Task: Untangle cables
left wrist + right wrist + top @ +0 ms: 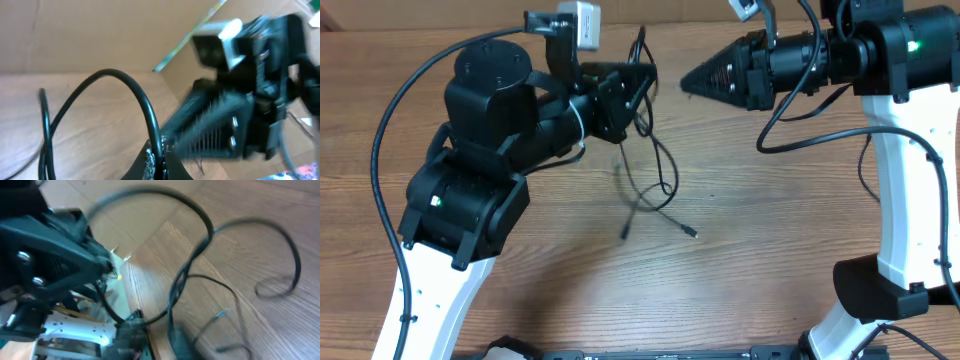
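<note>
The wooden surface (770, 250) fills the overhead view, with a pale board wall behind it in the left wrist view. The left arm (485, 130) reaches in from the left and the right arm (900, 180) from the right, both held above the far half of the surface and pointing toward each other.

The left tool (642, 82) is clenched on the cables (638, 200). In the left wrist view a black cord (135, 87) arches up out of its pinched fingertips (150, 162) and bends over to the left. The right tool (686, 82) sits just beside the left one, a small gap between their tips. Its fingers taper to a point from above, but it is partly open; its own wrist view is blurred, so I cannot tell whether it touches any cord.

The cables hang from the left tool and dangle in the air above the surface, near the middle, in loose crossing loops (200, 217). One small plug tip (691, 232) hangs at the lower right of the tangle, and another end (625, 232) hangs to its left.
</note>
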